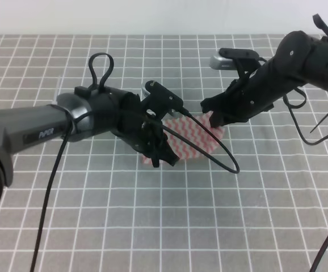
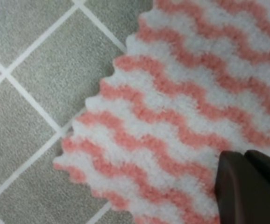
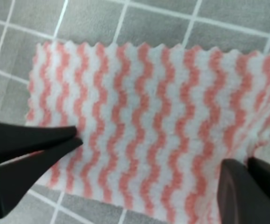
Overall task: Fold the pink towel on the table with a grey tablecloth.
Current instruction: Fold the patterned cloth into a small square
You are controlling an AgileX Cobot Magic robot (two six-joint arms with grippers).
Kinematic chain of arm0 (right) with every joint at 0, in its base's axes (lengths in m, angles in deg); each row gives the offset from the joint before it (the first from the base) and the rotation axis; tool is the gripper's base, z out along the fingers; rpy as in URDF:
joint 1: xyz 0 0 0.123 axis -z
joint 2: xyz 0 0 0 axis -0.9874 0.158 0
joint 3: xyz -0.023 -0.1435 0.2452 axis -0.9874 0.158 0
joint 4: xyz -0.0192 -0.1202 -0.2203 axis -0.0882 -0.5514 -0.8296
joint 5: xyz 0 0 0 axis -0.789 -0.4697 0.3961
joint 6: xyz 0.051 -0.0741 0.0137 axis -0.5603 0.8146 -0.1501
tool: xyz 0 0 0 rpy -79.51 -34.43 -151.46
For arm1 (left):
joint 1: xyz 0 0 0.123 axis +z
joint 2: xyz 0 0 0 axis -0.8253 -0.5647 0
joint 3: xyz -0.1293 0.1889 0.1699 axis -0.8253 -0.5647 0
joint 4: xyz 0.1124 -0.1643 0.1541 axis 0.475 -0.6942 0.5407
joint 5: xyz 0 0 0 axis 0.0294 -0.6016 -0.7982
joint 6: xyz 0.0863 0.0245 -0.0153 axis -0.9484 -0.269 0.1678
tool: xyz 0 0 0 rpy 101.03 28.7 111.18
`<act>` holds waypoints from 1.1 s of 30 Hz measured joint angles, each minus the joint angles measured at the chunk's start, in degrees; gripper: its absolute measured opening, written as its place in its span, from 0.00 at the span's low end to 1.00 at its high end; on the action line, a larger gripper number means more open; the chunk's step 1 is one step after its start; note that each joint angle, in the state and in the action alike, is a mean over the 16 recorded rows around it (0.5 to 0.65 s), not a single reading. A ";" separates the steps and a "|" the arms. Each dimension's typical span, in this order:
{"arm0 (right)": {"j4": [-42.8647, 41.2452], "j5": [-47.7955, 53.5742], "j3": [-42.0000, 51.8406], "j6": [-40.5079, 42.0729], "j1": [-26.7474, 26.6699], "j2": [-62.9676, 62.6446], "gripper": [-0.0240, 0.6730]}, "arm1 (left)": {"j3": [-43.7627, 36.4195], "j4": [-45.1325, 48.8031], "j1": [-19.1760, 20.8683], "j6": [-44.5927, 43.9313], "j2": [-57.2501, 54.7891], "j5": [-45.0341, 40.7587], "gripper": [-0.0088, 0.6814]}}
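Dark claw fingers fill the lower right corners of both wrist views, pressed close against the pink towel (image 3: 153,130). From left to right in the high view: the left claw (image 1: 161,148) sits low over the towel's near-left corner, and its wrist view shows two dark fingers (image 2: 249,186) at the lower right, resting on the pile beside the pinked edge (both fingers are in frame, closed together). Further right, the right claw (image 1: 216,118) comes down at the towel's far-right side; its wrist view shows one dark pair of tips (image 3: 69,137) drawn together onto the cloth at the left, and the claw's own two dark fingertips, together, at the lower right, where the fabric looks slightly puckered. I judge the right claw clamped on the towel, though the pinch itself is partly hidden.

As for progress, the towel lies between the two claws, mostly spread, stripes unbroken, with no doubled layer that I can make out. So the fold itself seems not yet made: corners are being taken, and lifting one edge over to the opposite edge is still left.

Underneath, the desk (image 1: 152,226) wears grey cloth ruled with thin white grid lines, running to a pale wall behind.
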 joint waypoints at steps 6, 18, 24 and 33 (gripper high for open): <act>2.19 1.22 -0.54 2.36 -0.76 0.00 0.01 | 0.01 0.36 0.86 0.10 4.62 -1.22 0.01; 11.86 1.88 -0.55 8.26 -2.47 0.09 0.01 | -0.92 0.38 3.35 0.39 20.16 -6.88 0.01; 17.40 0.77 -0.55 10.89 -4.25 0.46 0.01 | -1.92 -0.04 3.73 0.51 26.43 -10.01 0.01; 20.39 -2.80 -0.55 11.43 -8.41 2.45 0.01 | -2.68 -0.39 3.75 0.59 30.39 -15.22 0.01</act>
